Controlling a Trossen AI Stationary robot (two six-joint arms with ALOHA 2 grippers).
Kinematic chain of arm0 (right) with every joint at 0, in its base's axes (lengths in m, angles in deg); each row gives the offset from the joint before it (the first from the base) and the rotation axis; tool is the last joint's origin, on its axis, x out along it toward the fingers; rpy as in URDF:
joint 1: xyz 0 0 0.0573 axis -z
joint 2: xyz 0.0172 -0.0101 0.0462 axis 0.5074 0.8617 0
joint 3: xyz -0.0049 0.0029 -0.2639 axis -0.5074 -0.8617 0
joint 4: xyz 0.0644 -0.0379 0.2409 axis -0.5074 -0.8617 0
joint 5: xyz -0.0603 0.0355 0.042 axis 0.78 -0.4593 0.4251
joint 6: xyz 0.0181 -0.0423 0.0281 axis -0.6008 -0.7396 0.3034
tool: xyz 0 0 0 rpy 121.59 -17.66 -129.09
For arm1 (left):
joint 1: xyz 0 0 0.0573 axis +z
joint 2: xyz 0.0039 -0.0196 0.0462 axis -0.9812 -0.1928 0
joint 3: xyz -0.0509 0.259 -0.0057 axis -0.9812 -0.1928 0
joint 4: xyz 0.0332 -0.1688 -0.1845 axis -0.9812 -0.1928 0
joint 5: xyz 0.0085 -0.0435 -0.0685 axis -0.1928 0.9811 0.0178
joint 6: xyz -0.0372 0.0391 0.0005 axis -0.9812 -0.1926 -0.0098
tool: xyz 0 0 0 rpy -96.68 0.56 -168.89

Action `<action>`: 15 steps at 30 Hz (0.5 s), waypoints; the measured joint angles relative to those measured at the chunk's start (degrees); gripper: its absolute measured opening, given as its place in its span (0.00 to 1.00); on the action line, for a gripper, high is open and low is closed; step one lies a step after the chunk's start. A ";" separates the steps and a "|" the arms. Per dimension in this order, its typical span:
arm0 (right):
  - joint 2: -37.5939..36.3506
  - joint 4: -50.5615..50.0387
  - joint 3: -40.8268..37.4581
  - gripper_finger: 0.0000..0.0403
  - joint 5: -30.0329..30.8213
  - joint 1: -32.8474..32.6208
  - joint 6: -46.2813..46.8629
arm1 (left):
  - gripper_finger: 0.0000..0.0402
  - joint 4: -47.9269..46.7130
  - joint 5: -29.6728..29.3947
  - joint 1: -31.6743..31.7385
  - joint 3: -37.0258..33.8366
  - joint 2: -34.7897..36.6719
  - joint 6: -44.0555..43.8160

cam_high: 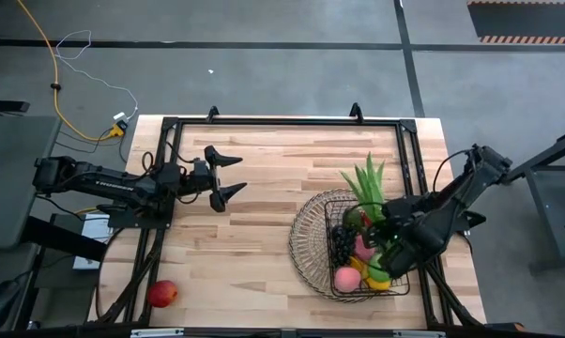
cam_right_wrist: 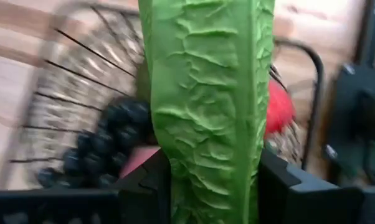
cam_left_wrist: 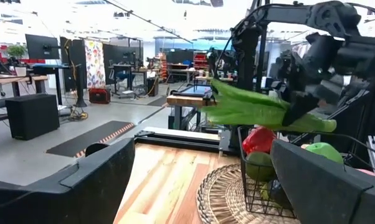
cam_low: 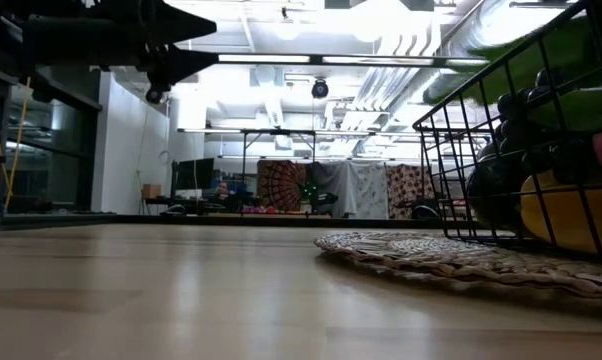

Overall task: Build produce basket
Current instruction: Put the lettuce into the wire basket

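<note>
The dark wire basket point(cam_high: 313, 246) on its round woven mat stands at the table's right. It holds dark grapes point(cam_high: 342, 242), a pink peach point(cam_high: 346, 278), yellow fruit point(cam_high: 377, 279) and a red piece point(cam_left_wrist: 258, 139). My right gripper point(cam_high: 388, 225) hangs over the basket, shut on a long green leafy bunch point(cam_high: 369, 185). My left gripper point(cam_high: 228, 176) is open and empty above the table's left half, pointing toward the basket. A red apple point(cam_high: 162, 293) rests on the table near the front left corner. My right gripper pinches the green bunch between its two fingers point(cam_right_wrist: 155, 182), one on each flat side of its lower part point(cam_right_wrist: 206, 168). The bunch runs on past the fingertips, fanning toward the table's far edge. It is lifted above the fruit in the basket point(cam_left_wrist: 250, 111).
The bare wood table point(cam_high: 264, 225) lies between the two grippers. A black frame point(cam_high: 282, 122) runs along the far edge and down both sides. The basket's woven mat point(cam_low: 451, 255) lies flat on the table.
</note>
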 joint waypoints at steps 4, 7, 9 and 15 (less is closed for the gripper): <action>2.45 -0.80 0.00 0.35 -5.93 -1.15 1.89 | 0.90 -0.07 -0.11 0.00 0.00 0.00 -0.09; 2.66 -0.82 0.00 0.35 -6.47 -2.59 4.54 | 0.90 -0.07 -0.13 0.00 0.00 0.00 0.28; 2.65 -0.87 0.00 0.35 -6.49 -3.79 7.37 | 0.90 -0.07 -0.13 0.00 0.00 0.00 0.50; 3.08 0.61 0.00 0.35 -10.31 -6.63 12.01 | 0.90 -0.07 -0.11 0.00 0.00 0.00 0.53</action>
